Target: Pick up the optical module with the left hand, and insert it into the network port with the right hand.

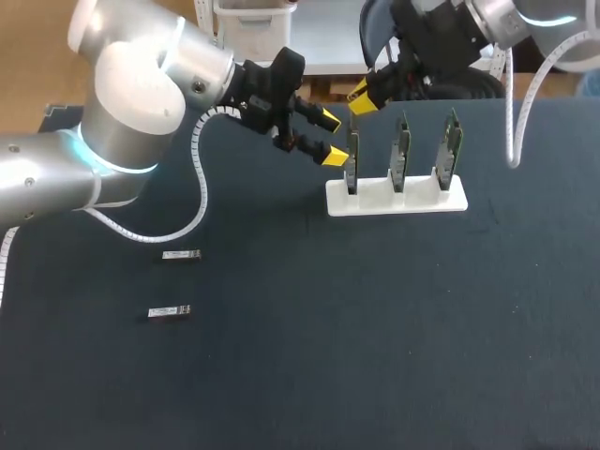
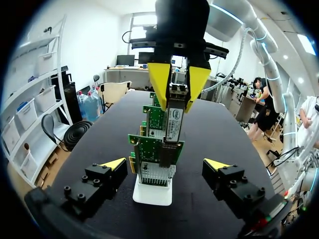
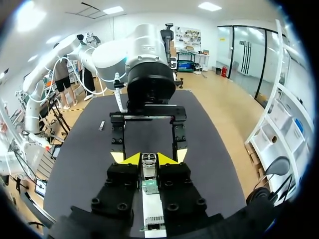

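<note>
Optical module [image 2: 174, 117] clamped in right gripper [image 2: 178, 84], just above end network card [image 2: 155, 149] on white stand [image 1: 412, 201] near far worktop edge. Left gripper [image 1: 330, 137] released, just beside card. Probable fault: skewed entry jamming at port, tipping card.

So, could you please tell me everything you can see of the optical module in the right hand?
The optical module is a slim rectangular bar with a silvery, metal-looking shell and a pale printed label on one face. It hangs upright, pinched from two sides near its upper end by the yellow fingertips of the right hand. Its lower end reaches the green card at one end of the white stand; whether it has entered the port is not visible.
</note>
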Available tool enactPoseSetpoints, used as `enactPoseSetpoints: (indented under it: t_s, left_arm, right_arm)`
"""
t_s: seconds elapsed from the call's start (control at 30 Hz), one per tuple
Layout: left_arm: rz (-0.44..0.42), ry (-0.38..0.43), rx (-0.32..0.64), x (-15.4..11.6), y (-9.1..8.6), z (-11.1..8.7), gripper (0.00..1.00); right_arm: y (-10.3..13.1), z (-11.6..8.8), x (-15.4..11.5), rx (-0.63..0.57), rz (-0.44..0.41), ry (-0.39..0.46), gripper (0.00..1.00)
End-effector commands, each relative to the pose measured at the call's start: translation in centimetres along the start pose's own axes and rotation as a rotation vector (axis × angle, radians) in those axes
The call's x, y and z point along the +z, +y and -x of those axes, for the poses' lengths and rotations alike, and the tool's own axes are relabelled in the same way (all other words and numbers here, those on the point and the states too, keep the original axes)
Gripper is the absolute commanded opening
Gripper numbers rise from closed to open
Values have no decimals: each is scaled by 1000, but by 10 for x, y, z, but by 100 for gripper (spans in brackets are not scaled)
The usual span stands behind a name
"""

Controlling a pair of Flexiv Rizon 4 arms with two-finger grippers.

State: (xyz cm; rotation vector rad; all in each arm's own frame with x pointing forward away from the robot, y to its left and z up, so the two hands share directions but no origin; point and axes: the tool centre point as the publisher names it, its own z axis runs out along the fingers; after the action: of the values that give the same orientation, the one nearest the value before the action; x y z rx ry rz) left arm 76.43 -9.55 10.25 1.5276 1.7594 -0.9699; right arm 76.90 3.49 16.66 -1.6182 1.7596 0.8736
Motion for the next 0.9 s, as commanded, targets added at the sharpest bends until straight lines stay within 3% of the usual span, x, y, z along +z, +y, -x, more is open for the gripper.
enactPoseSetpoints:
  t_s: [0.03,0.9]
  left_arm:
    - [-5,5,-1,1,2,1,100]
    - [-5,5,-1,1,2,1,100]
  right_arm:
    - [5,0,-2,-9,-19,-15,0]
    - [8,-1,0,-23,-23,7,0]
